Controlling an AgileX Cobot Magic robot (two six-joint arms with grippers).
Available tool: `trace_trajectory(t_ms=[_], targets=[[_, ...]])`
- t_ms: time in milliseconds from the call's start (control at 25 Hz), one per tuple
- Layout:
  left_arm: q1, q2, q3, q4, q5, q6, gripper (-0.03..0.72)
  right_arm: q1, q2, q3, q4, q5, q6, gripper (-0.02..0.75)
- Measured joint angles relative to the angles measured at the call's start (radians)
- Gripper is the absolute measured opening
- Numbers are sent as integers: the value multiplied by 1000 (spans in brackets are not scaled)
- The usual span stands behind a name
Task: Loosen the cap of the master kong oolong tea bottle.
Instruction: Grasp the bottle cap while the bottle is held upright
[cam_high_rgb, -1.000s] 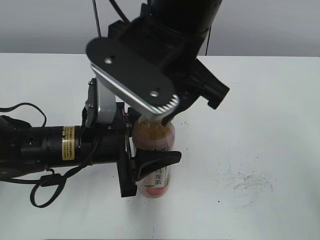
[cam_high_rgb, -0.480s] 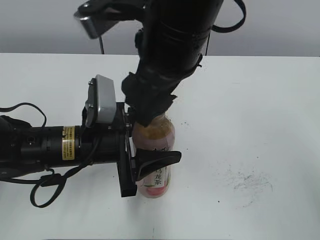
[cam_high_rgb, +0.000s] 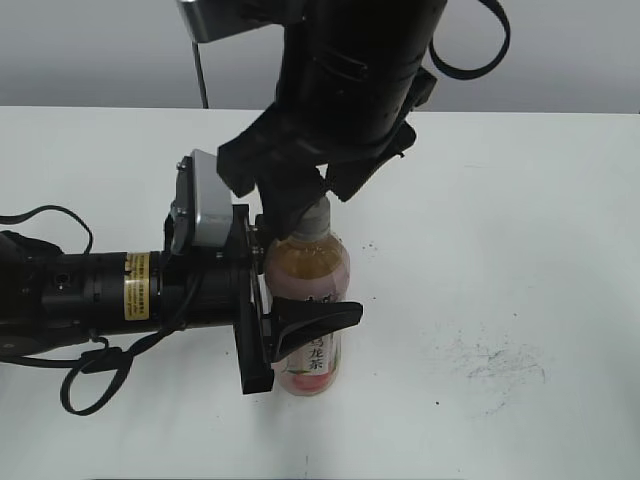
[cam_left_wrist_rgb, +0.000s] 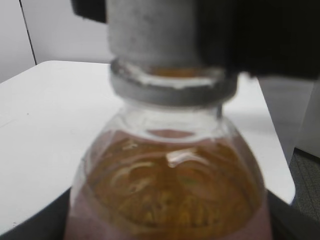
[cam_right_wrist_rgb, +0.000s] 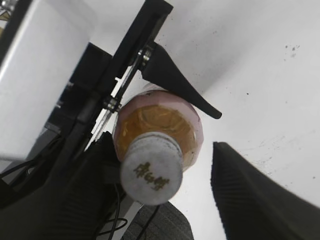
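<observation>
The master kong oolong tea bottle (cam_high_rgb: 308, 272) stands upright on the white table, amber tea above a pink label. My left gripper (cam_high_rgb: 318, 312) reaches in level from the left and is shut on the bottle's body, one black finger (cam_high_rgb: 318, 318) crossing the label. In the left wrist view the bottle (cam_left_wrist_rgb: 170, 190) fills the frame with the cap (cam_left_wrist_rgb: 150, 30) at the top. My right gripper (cam_high_rgb: 310, 205) hangs over the neck. In the right wrist view the grey-white cap (cam_right_wrist_rgb: 151, 175) sits between the fingers of the open right gripper (cam_right_wrist_rgb: 167, 189). The left finger (cam_right_wrist_rgb: 85, 200) lies close beside it; the right finger (cam_right_wrist_rgb: 250, 195) stands apart.
The left arm's body (cam_high_rgb: 110, 290) and its looped cable (cam_high_rgb: 90, 378) lie across the left of the table. Faint dark smudges (cam_high_rgb: 500, 365) mark the bare table (cam_high_rgb: 520, 200) to the right. The far table edge (cam_high_rgb: 560, 112) runs behind the arms.
The right wrist has turned above the bottle, its silver plate swinging from the front up to the top left. The cap's side now shows. Left gripper and bottle have not moved.
</observation>
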Motion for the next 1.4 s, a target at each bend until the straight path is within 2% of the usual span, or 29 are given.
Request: trace_trajectory(t_ms=[200, 320, 560, 1400], targets=[[0, 0, 0, 0, 0, 0, 445, 0, 0, 0, 0, 0, 6, 378], [0, 0, 0, -2, 1, 0, 445, 0, 0, 0, 2, 0, -37, 269], [0, 0, 0, -3, 1, -1, 445, 0, -1, 0, 4, 0, -283, 269], [0, 0, 0, 5, 0, 5, 445, 1, -5, 0, 35, 5, -2051, 269]])
